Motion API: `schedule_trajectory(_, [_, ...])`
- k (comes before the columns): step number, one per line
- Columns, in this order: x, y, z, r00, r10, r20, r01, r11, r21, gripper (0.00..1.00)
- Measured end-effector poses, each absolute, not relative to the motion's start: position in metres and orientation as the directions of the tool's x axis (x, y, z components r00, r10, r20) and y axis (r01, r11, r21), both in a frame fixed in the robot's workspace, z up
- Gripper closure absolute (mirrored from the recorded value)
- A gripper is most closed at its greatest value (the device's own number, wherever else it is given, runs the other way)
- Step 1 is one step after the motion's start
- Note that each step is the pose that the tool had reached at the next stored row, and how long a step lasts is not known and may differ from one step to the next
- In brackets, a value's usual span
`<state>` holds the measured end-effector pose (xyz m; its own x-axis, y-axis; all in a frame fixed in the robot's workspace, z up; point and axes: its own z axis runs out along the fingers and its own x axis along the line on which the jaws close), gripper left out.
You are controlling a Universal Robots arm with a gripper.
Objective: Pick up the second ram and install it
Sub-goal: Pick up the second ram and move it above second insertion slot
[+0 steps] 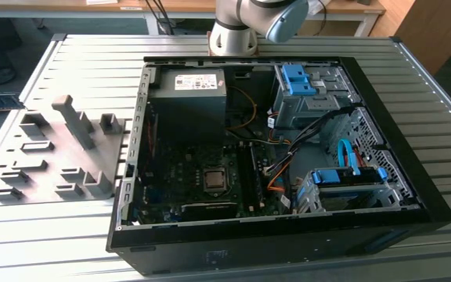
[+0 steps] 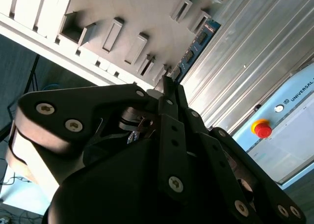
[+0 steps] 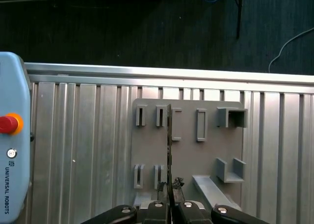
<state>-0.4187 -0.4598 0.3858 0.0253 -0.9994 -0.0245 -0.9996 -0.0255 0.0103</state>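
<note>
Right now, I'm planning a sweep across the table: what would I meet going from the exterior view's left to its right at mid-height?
Grey holder plate → CPU socket → lower blue drive cage → case's right wall.

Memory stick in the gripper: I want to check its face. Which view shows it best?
The second wrist view: the memory stick juts from the shut gripper with its blue-green face and dark chips showing. The first wrist view gives it edge-on, a thin dark line over the gray tray.
</note>
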Motion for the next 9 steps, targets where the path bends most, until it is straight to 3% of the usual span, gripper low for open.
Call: schedule_trajectory(9, [-0.406, -0.460, 0.386, 0.025, -0.999, -0.025, -1.000, -0.025, 0.010, 0.86])
